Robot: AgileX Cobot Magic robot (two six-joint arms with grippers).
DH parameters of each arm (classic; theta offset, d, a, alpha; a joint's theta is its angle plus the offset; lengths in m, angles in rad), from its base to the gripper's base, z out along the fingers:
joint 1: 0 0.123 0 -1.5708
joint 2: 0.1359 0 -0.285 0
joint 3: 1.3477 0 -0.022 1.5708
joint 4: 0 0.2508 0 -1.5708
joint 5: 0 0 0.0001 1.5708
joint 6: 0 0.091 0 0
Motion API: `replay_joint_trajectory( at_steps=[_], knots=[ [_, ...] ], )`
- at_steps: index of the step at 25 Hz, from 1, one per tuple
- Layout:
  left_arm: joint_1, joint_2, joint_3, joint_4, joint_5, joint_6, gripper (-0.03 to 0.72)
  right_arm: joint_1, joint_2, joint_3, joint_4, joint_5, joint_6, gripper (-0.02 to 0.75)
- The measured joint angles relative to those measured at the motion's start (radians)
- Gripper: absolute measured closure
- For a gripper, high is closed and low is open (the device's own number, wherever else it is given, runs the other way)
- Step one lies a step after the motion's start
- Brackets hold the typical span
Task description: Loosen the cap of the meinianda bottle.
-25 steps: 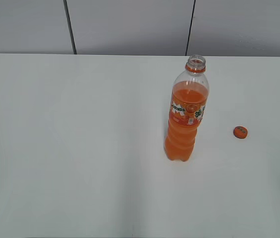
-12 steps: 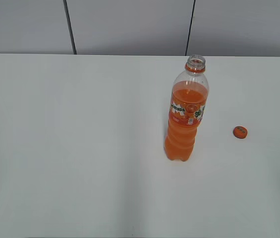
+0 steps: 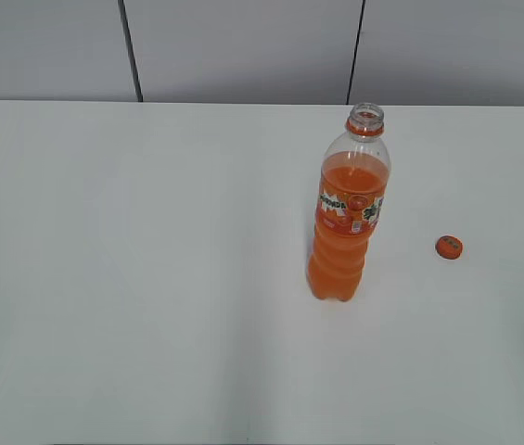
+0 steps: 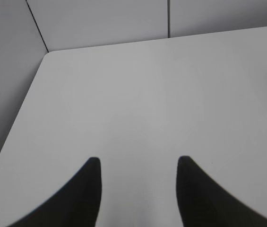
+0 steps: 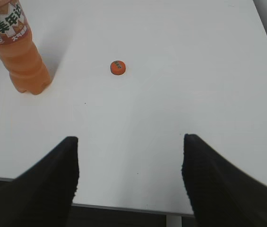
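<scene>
Orange soda fills the meinianda bottle (image 3: 348,215), upright and uncapped on the white bench (image 3: 150,278); the cap (image 3: 449,247) lies right of the bottle, apart from it. Left hand (image 4: 138,163) and right hand (image 5: 129,142) hang spread, empty, away from the bottle

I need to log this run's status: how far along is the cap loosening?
Done: the cap is off and lies on the table, to the right of the upright meinianda bottle, whose mouth is open. In hand: nothing; the left claw and right claw are open and empty. Nothing appears left.
</scene>
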Motion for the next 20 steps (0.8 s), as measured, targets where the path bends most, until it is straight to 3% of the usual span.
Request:
replay_joint_trajectory(
  at_steps=[20],
  knots=[
    [0.000, 0.000, 0.000, 0.000, 0.000, 0.000, 0.402, -0.001, 0.000, 0.000, 0.000, 0.000, 0.000, 0.225]
  ],
)
